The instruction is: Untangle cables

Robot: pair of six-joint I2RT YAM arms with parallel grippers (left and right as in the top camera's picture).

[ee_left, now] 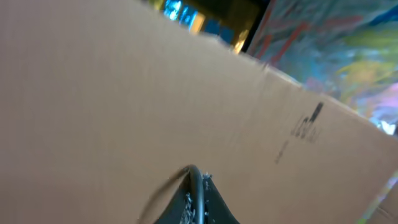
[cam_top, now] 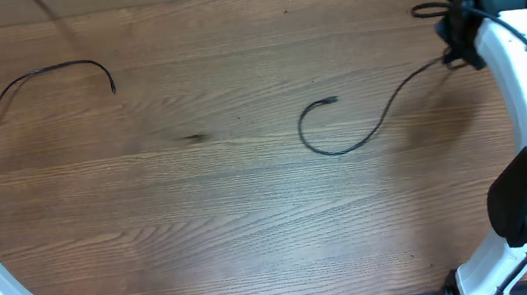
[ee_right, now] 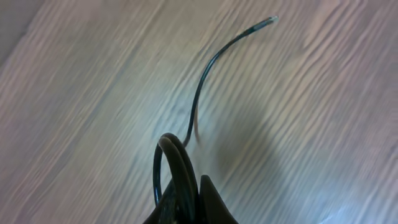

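Right cable (cam_top: 344,150) trails from table (cam_top: 203,225) centre to the far right corner, pinched in the closed right gripper (ee_right: 189,193). Left cable (cam_top: 43,71) lies far left, well apart. Left gripper (ee_left: 196,199) is closed, a cord looped at its tips, probably another cable. Best to lay each cable down slowly without flicking its plug. The right gripper is near the far edge and a cardboard wall (ee_left: 124,93) faces the left gripper, so the open room is mid-table.

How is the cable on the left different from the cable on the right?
The left cable wiggles in several bends and runs off the picture's left edge; the right cable makes one hook. The right cable's far end goes up to the right gripper; the left cable's plug end lies free. Both are thin and black.
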